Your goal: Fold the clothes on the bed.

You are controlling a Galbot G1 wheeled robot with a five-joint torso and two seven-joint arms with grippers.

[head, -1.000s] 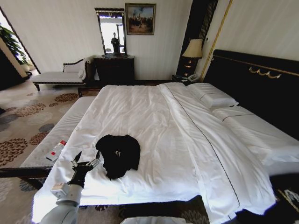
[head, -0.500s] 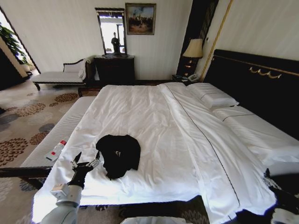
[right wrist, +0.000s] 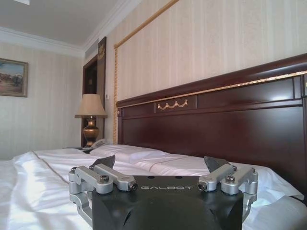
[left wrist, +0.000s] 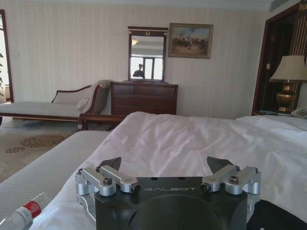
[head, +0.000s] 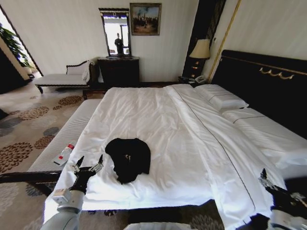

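Observation:
The clothes (head: 128,159) are one black T-shirt, lying bunched on the white sheet of the bed (head: 158,115) near its foot-end left corner. My left gripper (head: 88,164) hovers open just left of the shirt, over the bed's corner, with nothing between its fingers. In the left wrist view that gripper (left wrist: 165,163) points along the bed (left wrist: 192,139), and a dark edge of the clothes (left wrist: 283,218) lies beside it. My right gripper (head: 279,188) is open at the bed's right corner, far from the shirt. In the right wrist view it (right wrist: 163,160) faces the pillows (right wrist: 124,152).
A narrow striped bench (head: 67,136) runs along the bed's left side with a small red-capped bottle (head: 64,154) on it. The dark headboard (head: 268,86) and pillows (head: 223,98) are on the right. A chaise (head: 60,79), dresser (head: 119,72) and lamp (head: 200,50) line the far wall.
The head camera has shifted a little, so the whole picture sits further right. My right gripper has risen into the lower right corner. The shirt and left gripper keep their places.

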